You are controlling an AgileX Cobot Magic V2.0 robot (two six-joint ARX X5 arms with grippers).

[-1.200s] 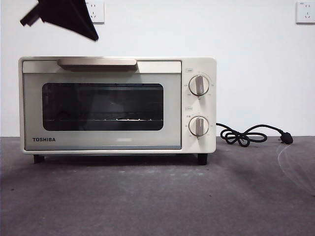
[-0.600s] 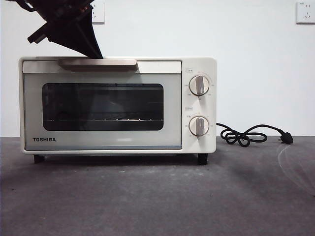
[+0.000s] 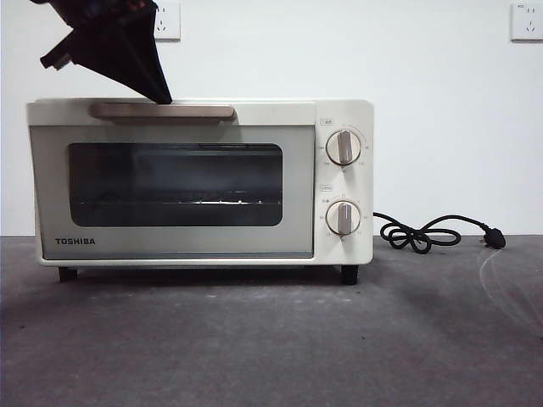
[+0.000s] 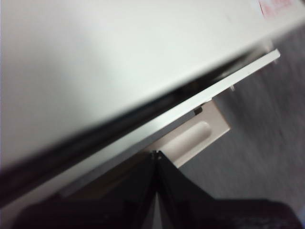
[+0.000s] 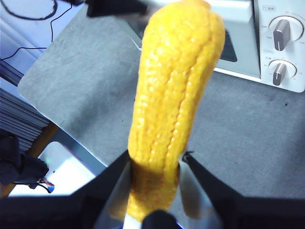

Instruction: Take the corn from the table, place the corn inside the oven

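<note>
Pressing on the oven's [image 3: 199,182] beige handle [image 3: 161,110], my left gripper [image 3: 157,91] has its jaws pinched together, and the door [image 4: 190,114] stands cracked ajar. My right gripper [image 5: 155,167] clamps the corn [image 5: 174,100], held above the table [image 5: 238,129], near the oven's front.

One cream-white boxy toaster oven [image 3: 199,182] fills the left and middle of the front view. On its right panel sit two silver knobs [image 3: 343,147], one above the other. One beige bar handle [image 3: 161,110] runs along the top of its door, and one dark glass window [image 3: 176,184] lies below it. One black cord [image 3: 428,231] coils at the right of the frame. Two white wall sockets [image 3: 526,20] show, one in each upper corner. One glossy yellow corn cob [image 5: 174,102] fills the centre of the right wrist view. Two black grippers appear: one [image 3: 157,91] at upper left of the front view, one [image 5: 155,164] low in the right wrist view.
</note>
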